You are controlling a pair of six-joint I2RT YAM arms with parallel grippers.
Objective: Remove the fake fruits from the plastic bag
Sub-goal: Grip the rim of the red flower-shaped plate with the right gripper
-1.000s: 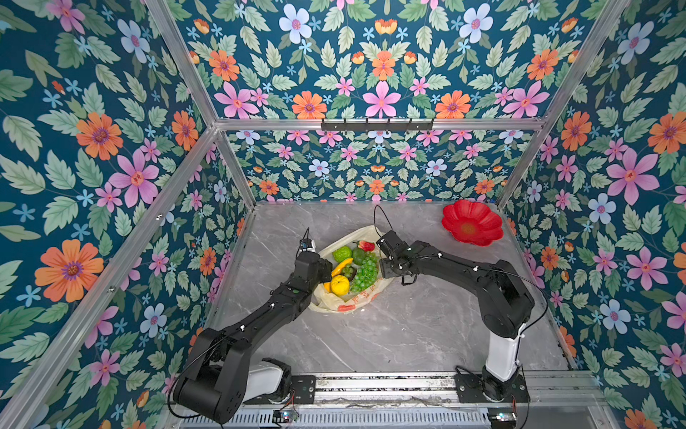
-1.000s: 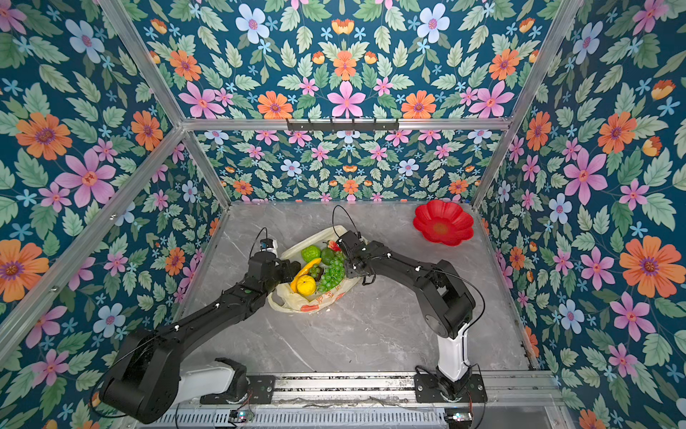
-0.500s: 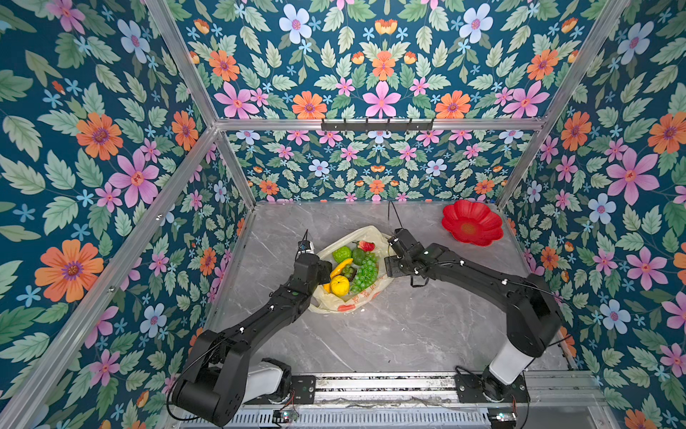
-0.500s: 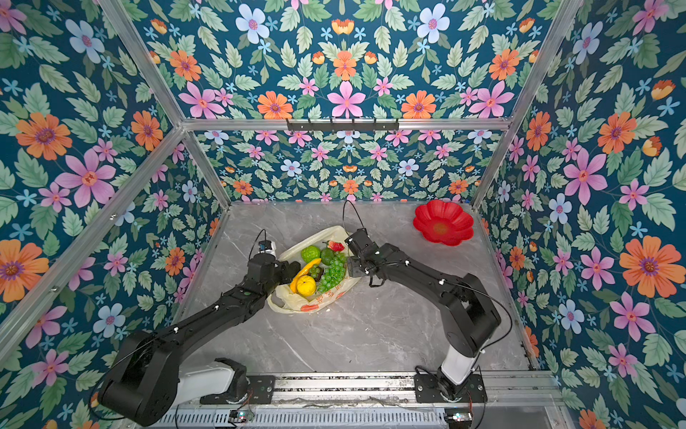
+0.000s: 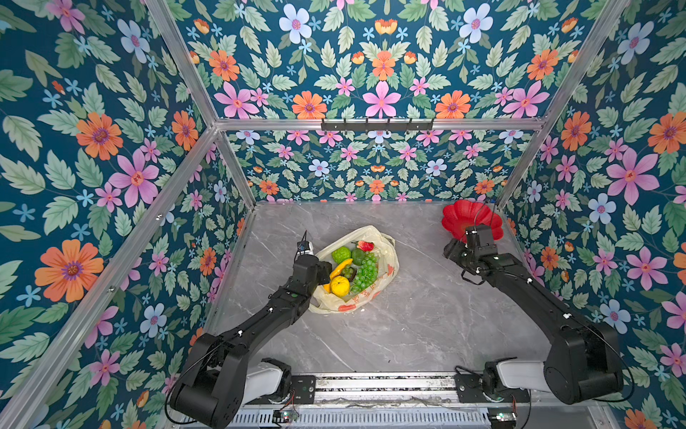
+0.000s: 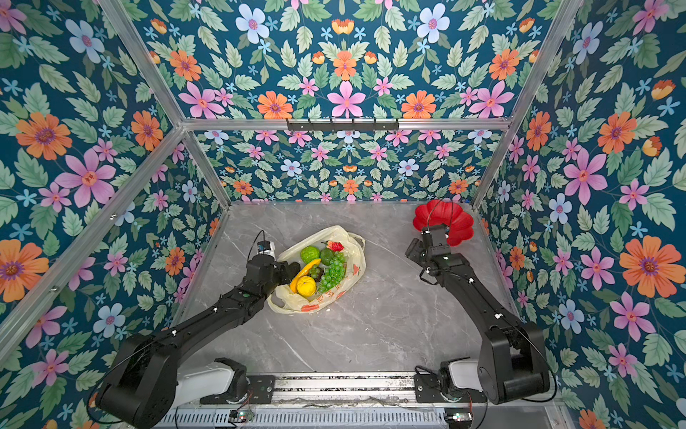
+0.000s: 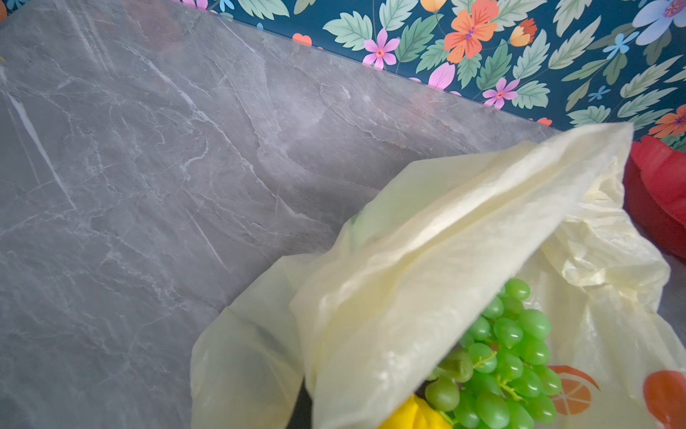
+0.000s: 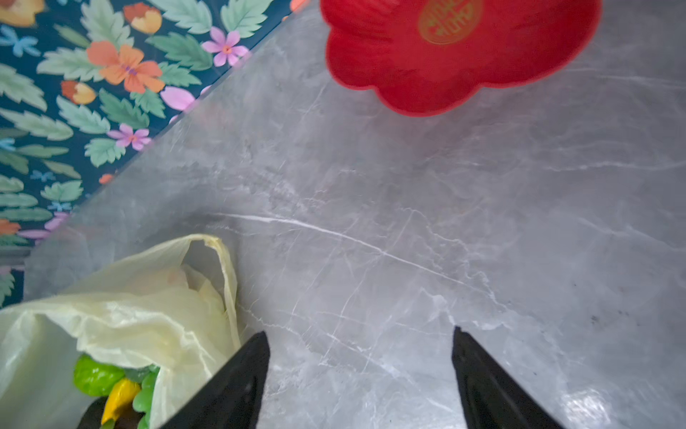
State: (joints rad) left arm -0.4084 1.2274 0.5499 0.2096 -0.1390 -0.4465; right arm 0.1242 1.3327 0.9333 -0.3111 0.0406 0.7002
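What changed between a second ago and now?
The right gripper pulled back from the plastic bag, moving rightward toward the red plate, with its jaws open and empty. Unchanged: the left gripper stays shut on the bag's left rim, and the fake fruits all remain inside.

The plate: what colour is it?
The plate is red with a gold emblem; clearest in the right wrist view.

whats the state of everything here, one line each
bag, lying on the table, mouth spread open
fruits, all inside the bag, none out
plate, on the table, empty where visible
left gripper, shut, seemingly pinching the bag's rim
right gripper, open, empty, above bare table near the plate
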